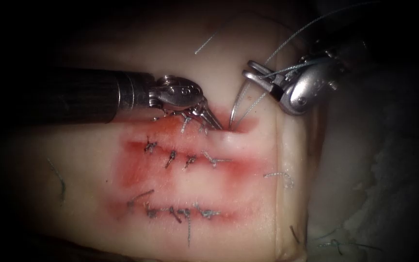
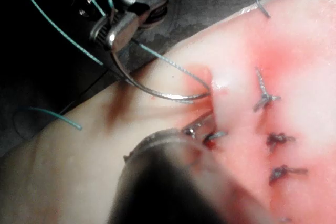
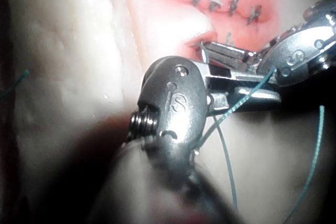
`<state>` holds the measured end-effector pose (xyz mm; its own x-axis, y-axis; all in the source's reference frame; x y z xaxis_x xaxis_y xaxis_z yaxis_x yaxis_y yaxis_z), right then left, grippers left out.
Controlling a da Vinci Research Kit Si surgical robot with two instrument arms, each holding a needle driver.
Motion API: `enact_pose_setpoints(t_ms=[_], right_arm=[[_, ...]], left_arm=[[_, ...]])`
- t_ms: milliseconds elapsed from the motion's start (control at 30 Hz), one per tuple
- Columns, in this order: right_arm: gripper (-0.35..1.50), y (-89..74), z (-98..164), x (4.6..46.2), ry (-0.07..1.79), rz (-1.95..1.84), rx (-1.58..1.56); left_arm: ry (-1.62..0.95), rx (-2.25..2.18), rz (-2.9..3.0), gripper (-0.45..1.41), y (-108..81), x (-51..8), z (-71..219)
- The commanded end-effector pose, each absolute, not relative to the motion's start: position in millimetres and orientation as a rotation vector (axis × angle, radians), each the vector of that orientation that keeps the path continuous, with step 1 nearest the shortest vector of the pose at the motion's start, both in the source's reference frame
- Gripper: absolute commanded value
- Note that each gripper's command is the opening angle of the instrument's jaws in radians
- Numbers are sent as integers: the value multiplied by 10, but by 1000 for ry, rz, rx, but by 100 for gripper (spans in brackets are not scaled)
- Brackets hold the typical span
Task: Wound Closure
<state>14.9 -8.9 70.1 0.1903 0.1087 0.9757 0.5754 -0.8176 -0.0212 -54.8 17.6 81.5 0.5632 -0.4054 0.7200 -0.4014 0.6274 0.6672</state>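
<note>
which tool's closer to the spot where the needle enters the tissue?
Left. The left tool has its tips right beside the needle entry in the tissue; the right tool is open at the needle's back end, up off it.

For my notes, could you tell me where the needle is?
Endoscope view: the needle has its blunt end by the right tool's open jaws, its tip in the tissue beside the left tool.

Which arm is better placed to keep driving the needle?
Probably right: the right tool is open at the needle's tail, the needle's tip in the tissue. The left tool holds tissue at the cut's edge.
</note>
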Motion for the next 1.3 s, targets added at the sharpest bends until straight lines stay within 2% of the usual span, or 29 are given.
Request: enact_pose_setpoints(t_ms=[33,1300], right_arm=[[-35,-89,705,158,-640,-1654,-2086],[-35,-87,706,159,-545,-1531,-1917]], left_arm=[[-1016,932,-1,-45,182,-555,818],[-1016,933,-1,-45,182,-554,816]])
